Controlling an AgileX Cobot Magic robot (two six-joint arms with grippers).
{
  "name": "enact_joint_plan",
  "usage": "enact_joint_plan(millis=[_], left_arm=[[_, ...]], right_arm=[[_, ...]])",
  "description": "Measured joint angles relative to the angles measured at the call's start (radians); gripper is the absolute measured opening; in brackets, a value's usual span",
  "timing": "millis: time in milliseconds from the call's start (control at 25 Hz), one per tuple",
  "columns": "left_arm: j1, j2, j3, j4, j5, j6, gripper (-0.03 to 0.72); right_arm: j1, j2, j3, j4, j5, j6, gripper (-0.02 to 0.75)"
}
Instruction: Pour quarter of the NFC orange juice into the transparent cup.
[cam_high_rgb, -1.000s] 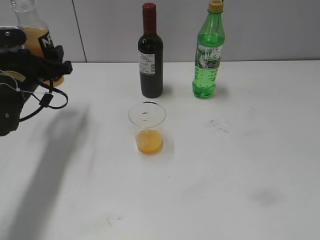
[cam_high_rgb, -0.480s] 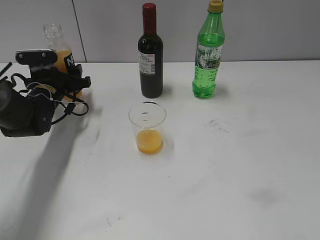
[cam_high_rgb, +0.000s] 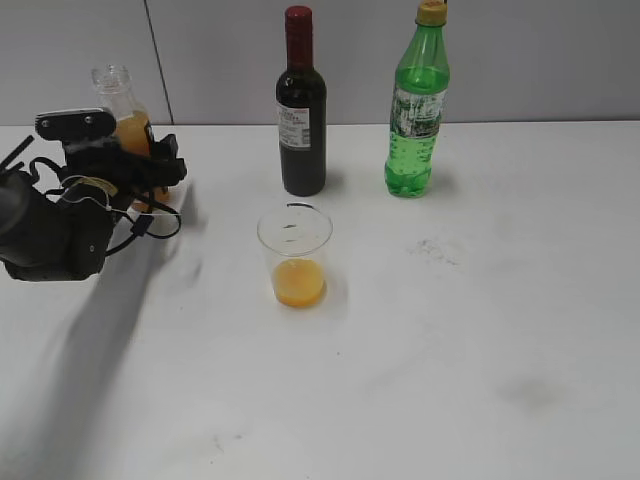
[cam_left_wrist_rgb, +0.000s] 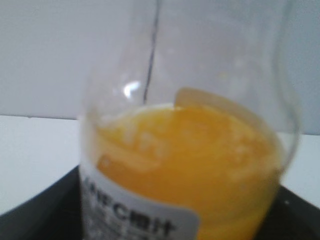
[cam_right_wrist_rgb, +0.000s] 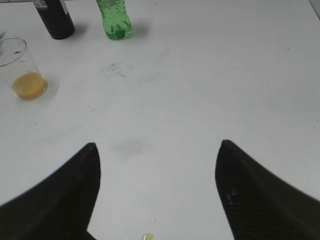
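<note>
The NFC orange juice bottle (cam_high_rgb: 122, 112) is uncapped and upright at the far left of the table, about half full. My left gripper (cam_high_rgb: 148, 168) is open around its lower body. In the left wrist view the bottle (cam_left_wrist_rgb: 190, 160) fills the frame, with dark jaws at both lower corners. The transparent cup (cam_high_rgb: 295, 245) stands in the middle with orange juice in its bottom; it also shows in the right wrist view (cam_right_wrist_rgb: 19, 67). My right gripper (cam_right_wrist_rgb: 157, 165) is open and empty over bare table, well right of the cup.
A dark wine bottle (cam_high_rgb: 301, 120) with a red cap and a green soda bottle (cam_high_rgb: 417, 115) stand behind the cup near the wall. A small yellowish speck (cam_right_wrist_rgb: 147, 237) lies on the table under the right gripper. The white table (cam_high_rgb: 480, 330) has faint smudges.
My left gripper has come down and to the right with the juice bottle, from the top left corner to table level. The cup and the other bottles have not moved.
</note>
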Motion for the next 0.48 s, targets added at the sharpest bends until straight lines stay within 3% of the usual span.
enact_joint_plan(millis=[200,480], left_arm=[[0.000,-0.055,0.056,0.038,0.057,-0.001,0.690],[0.000,-0.268,0.298,0.052,0.094,-0.003,0.687]], right_arm=[[0.000,0.000,0.000,0.000,0.000,0.000,0.552],[0.000,0.000,0.000,0.000,0.000,0.000,0.552]])
